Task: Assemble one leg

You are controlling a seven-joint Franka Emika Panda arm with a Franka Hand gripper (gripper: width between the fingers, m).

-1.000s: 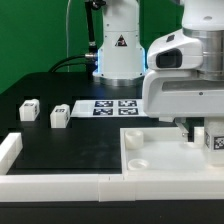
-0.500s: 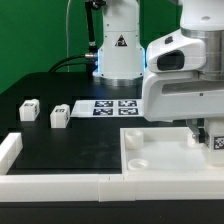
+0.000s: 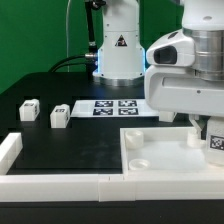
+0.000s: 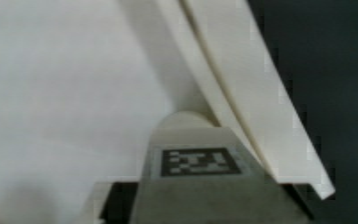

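Leg (image 3: 214,143) (image 4: 197,160) sits over the white panel (image 3: 170,165) at three o'clock in the exterior view, jaws apparently clamped on it.

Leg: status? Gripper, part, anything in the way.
Gripper shut on the leg. Leg low over the square panel, at the exterior view's right. Panel rim close beside it.

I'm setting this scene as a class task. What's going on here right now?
The Panda arm's fingers appear closed on one small white leg, whose marker faces the wrist camera. The leg is by the rim of the large square panel, on the exterior view's right. Whether it touches the panel is unclear. Three more legs sit loose on the black table, near the marker board.
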